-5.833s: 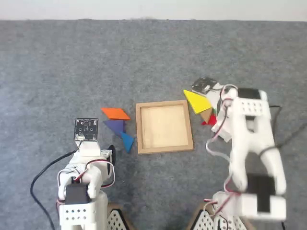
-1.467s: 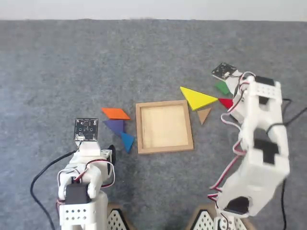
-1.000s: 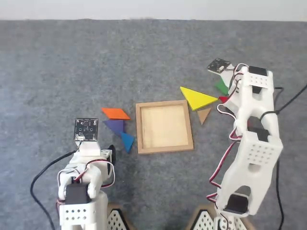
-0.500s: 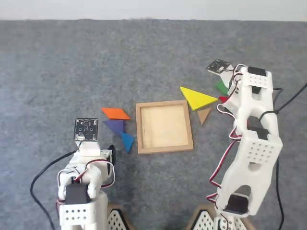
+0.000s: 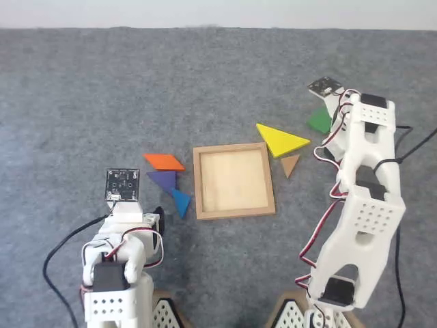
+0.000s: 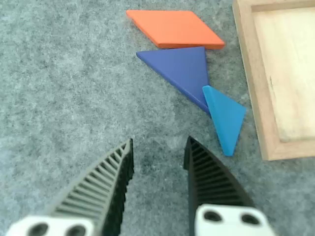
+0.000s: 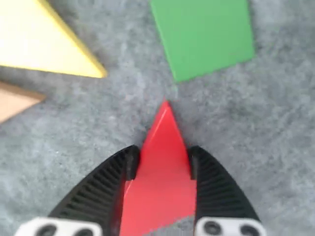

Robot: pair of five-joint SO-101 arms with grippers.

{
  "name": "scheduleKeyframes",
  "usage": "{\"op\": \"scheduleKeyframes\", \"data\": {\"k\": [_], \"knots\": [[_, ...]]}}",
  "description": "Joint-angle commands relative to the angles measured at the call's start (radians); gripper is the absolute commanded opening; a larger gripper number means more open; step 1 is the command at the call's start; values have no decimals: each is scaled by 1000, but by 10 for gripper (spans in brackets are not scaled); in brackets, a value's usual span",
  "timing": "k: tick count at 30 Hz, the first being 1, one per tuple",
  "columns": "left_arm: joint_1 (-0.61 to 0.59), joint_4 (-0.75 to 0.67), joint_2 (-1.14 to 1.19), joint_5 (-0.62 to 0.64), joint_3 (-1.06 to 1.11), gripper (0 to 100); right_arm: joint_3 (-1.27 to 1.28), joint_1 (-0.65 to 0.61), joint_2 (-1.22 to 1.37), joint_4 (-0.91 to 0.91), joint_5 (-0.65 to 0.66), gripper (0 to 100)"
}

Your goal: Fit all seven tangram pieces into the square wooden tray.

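Right pincer (image 7: 162,150) part open around red triangle (image 7: 160,182). The triangle's tip pokes out past the jaws toward green square (image 7: 204,34), near but not touching. Can't tell if red is lifted off the gray tabletop (image 5: 102,89). Yellow triangle (image 7: 39,44) and tan triangle (image 7: 12,101) lie between the pincer and wooden tray (image 5: 234,214). Left pincer (image 6: 159,142) has jaws apart, low over tabletop, just short of blue triangle (image 6: 224,118). Blue touches purple triangle (image 6: 184,71), purple touches orange parallelogram (image 6: 174,29), and all three sit beside the tray's edge.

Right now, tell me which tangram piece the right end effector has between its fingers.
The red triangle: the right end effector is part open around it, while the green piece and yellow triangle lie free.
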Motion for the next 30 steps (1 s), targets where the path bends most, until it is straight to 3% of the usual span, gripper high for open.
{"op": "scheduleKeyframes", "data": {"k": [1,4,7,15,19,30], "knots": [[3,3,-23,-2,-15,164,-2,51,-77,30,-109,212],[3,3,-23,-2,-15,164,5,84,-183,90,-176,339],[3,3,-23,-2,-15,164,26,96,-237,136,-218,405],[3,3,-23,-2,-15,164,210,107,-214,-2,-414,354],[3,3,-23,-2,-15,164,293,81,-211,-101,-384,326],[3,3,-23,-2,-15,164,302,59,-211,-119,-374,321]]}}
